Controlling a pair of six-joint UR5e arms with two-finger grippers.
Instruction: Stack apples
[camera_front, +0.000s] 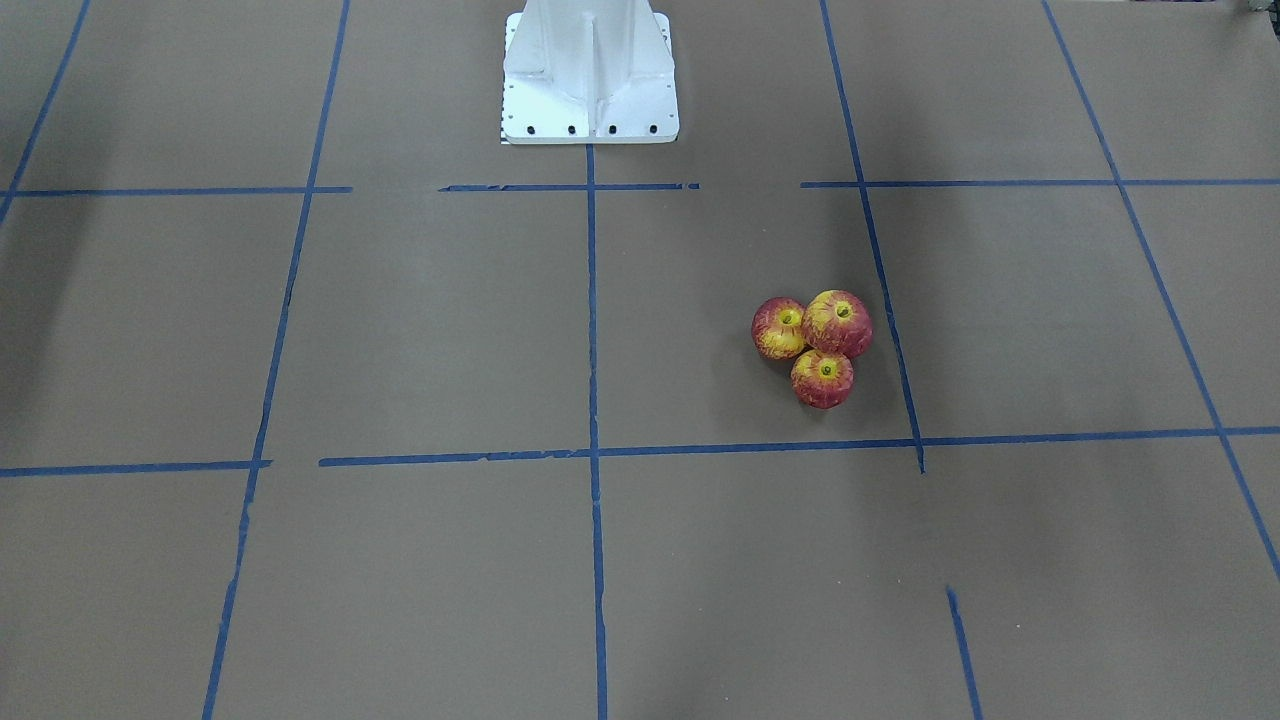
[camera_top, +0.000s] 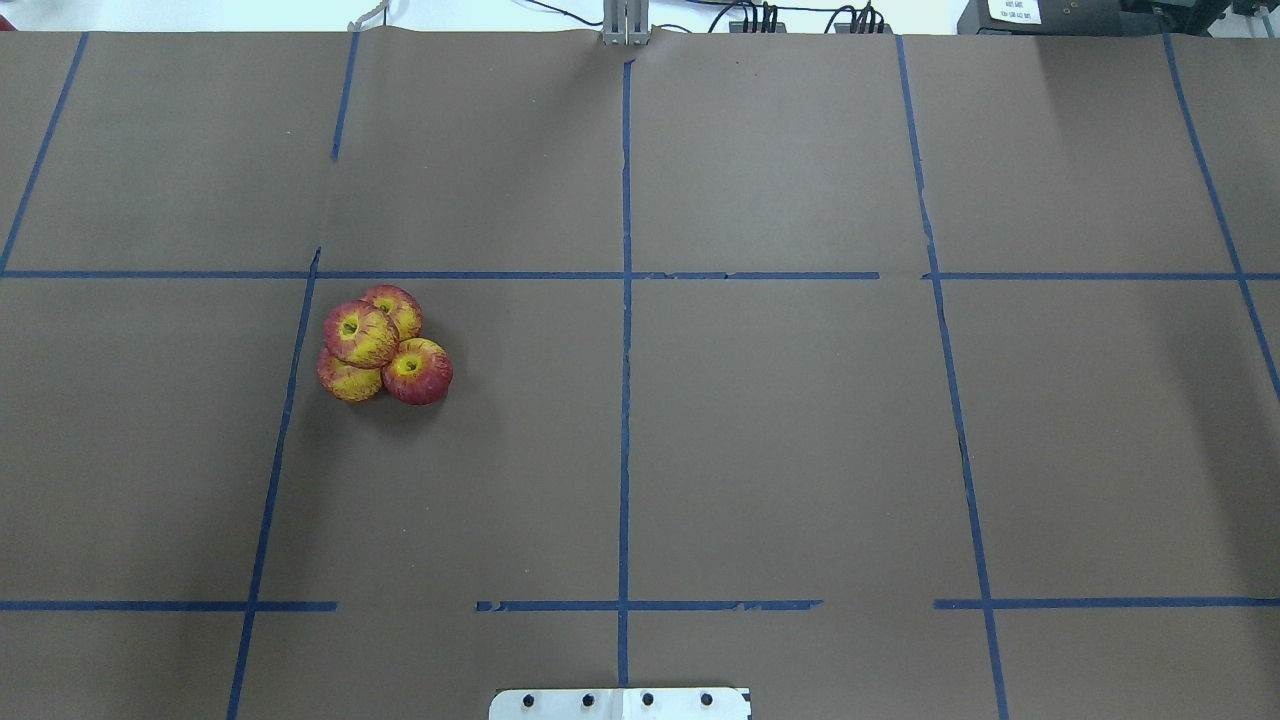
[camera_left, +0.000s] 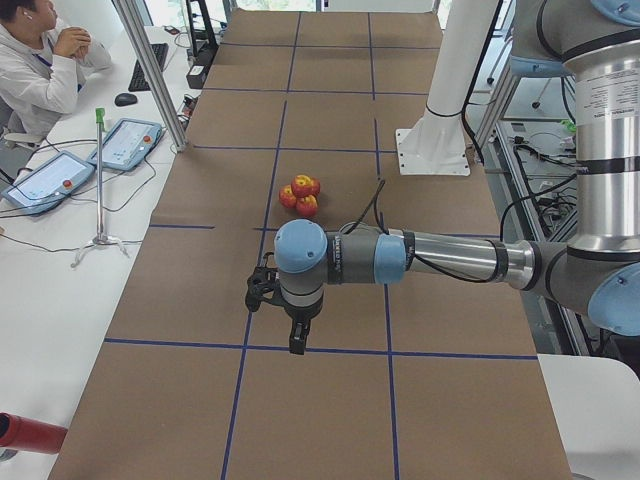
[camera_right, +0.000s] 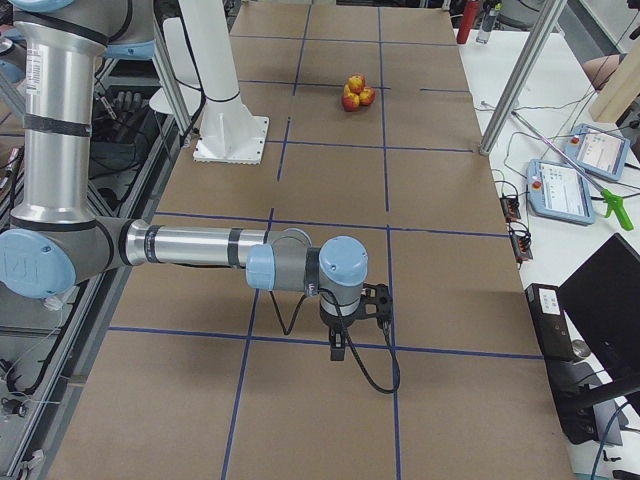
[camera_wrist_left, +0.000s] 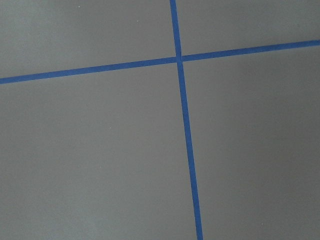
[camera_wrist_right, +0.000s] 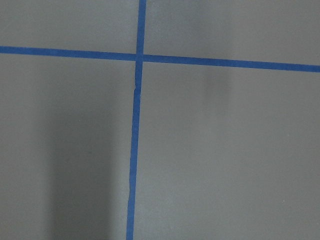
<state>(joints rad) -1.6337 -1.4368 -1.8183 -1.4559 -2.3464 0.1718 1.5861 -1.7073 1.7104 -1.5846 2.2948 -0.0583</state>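
Observation:
Four red-and-yellow apples sit in a tight cluster on the brown table on my left side. In the overhead view three apples (camera_top: 417, 371) touch on the table and one apple (camera_top: 360, 333) rests on top of them. The front-facing view shows the top apple (camera_front: 838, 323) and two lower ones (camera_front: 822, 378); the fourth is hidden. My left gripper (camera_left: 296, 338) hangs far from the cluster (camera_left: 301, 192), towards the table's left end. My right gripper (camera_right: 338, 345) hangs near the opposite end, far from the cluster (camera_right: 355, 92). Both are open. Both wrist views show only paper and tape.
Blue tape lines (camera_top: 625, 400) divide the brown paper into squares. The white robot base (camera_front: 590, 75) stands at the table's robot-side edge. An operator (camera_left: 40, 60) sits at a side desk with tablets (camera_left: 125, 143); a metal post (camera_left: 150, 70) stands at the table's edge.

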